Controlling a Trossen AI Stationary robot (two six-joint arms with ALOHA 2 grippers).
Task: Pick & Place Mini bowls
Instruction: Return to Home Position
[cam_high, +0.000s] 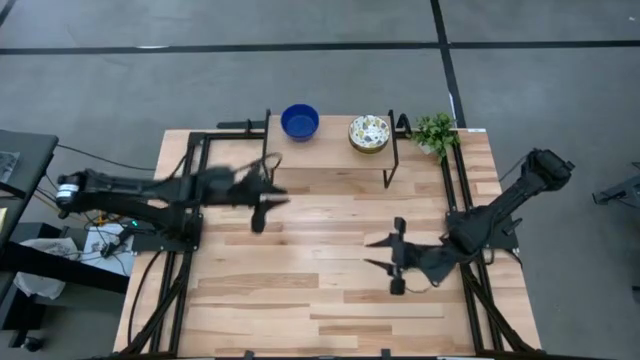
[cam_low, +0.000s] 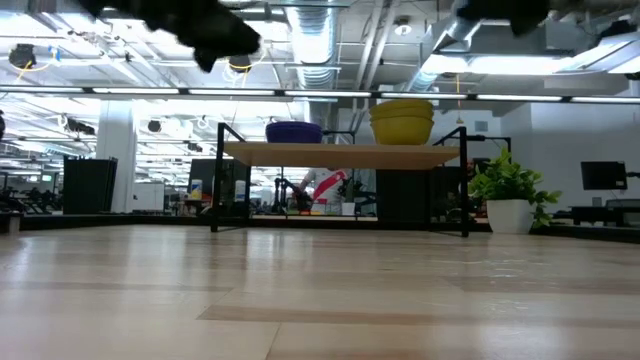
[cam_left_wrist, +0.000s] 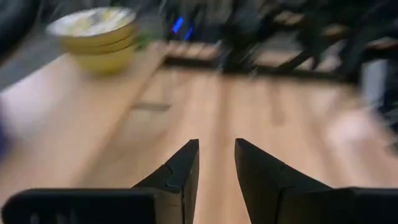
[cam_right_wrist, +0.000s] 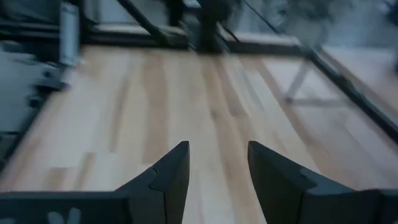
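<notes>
The mini bowls stand in two lots on a raised wooden shelf (cam_high: 330, 150) at the table's far edge. The cobalt blue ones (cam_high: 300, 122) (cam_low: 294, 131) are on its left. The speckled ones (cam_high: 369, 133) (cam_low: 402, 121), yellow outside, sit nested on its right and also show in the left wrist view (cam_left_wrist: 96, 37). My left gripper (cam_high: 272, 195) (cam_left_wrist: 216, 144) hovers in front of the shelf, near its left end, open by a narrow gap and empty. My right gripper (cam_high: 372, 252) (cam_right_wrist: 217, 146) hangs over the middle-right of the table, open and empty.
A small green potted plant (cam_high: 435, 133) (cam_low: 510, 195) stands at the table's far right corner, beside the shelf's right leg. Black frame rails (cam_high: 455, 190) run along the left and right sides. Bare wooden tabletop (cam_high: 320, 300) spreads in front of the shelf.
</notes>
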